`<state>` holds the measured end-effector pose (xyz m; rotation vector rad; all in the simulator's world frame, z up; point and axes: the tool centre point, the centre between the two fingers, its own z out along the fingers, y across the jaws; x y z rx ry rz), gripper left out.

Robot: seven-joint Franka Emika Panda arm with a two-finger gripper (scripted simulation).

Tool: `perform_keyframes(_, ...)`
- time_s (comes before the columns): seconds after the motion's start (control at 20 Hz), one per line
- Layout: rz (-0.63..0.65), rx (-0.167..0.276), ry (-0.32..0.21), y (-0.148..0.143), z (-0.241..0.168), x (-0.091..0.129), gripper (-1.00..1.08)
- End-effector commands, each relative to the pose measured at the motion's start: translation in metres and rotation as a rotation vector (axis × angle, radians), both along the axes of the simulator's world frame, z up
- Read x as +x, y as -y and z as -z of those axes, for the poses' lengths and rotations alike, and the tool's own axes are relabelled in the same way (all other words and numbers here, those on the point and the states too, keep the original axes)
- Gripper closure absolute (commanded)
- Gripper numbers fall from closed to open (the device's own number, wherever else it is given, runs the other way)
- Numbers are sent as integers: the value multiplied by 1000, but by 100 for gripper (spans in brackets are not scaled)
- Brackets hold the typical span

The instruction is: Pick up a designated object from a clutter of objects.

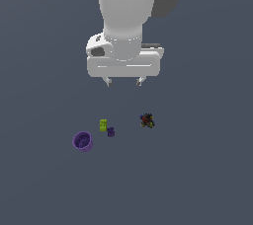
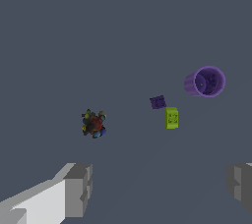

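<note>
On the table (image 1: 39,189), from the exterior view's left, sat the purple cup (image 1: 82,141), then the lime-green block (image 1: 103,125) just beside the tiny purple piece (image 1: 110,131), then the dark lump (image 1: 147,120); the gripper (image 1: 124,81), fingers (image 2: 78,188) spread and empty high above, probably needed to centre over the block and straddle it clear of its purple neighbour.
</note>
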<state>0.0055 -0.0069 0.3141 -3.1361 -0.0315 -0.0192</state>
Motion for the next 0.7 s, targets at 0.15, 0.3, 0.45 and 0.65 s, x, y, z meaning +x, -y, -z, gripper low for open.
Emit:
perform_keyframes(0.15,-4,2,-2,8,19,5,-92)
perform_keyframes(0.3,-7,3,-2,15,36,9,-92)
perform_keyframes(0.45,-11,4,-3,25,59,13,-92)
perform_keyframes(0.65,-18,6,-4,42,98,16,-92)
